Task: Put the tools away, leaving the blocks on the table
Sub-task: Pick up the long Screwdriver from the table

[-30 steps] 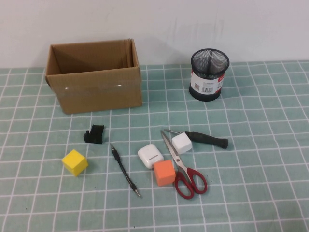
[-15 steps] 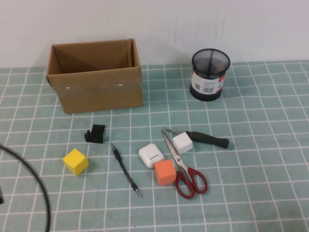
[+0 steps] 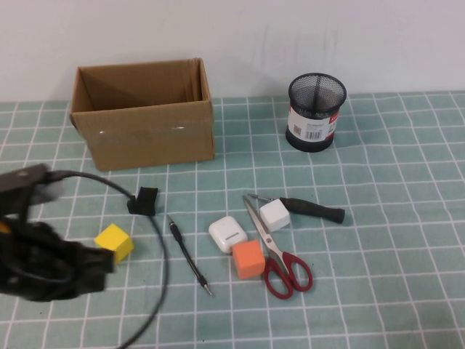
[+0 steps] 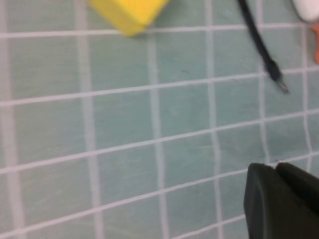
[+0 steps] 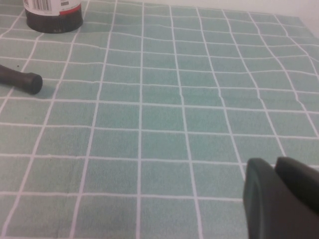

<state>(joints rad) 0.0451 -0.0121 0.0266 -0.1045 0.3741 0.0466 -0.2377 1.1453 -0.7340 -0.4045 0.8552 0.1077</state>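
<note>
The red-handled scissors lie at centre right on the table, blades pointing away. The black-handled screwdriver lies behind them; its handle end shows in the right wrist view. The thin black cable with a metal plug at each end lies left of centre, also in the left wrist view. The yellow block, orange block and white block sit on the table. My left arm hovers at the front left beside the yellow block. My left gripper is shut and empty. My right gripper is shut and empty over bare table, outside the high view.
An open cardboard box stands at the back left. A black mesh pen cup stands at the back right. A small black clip and a white earbud case lie among the objects. A black cable loops from my left arm.
My left arm has come into the high view from the front left and now reaches up to the yellow block. The objects on the table have not moved.
</note>
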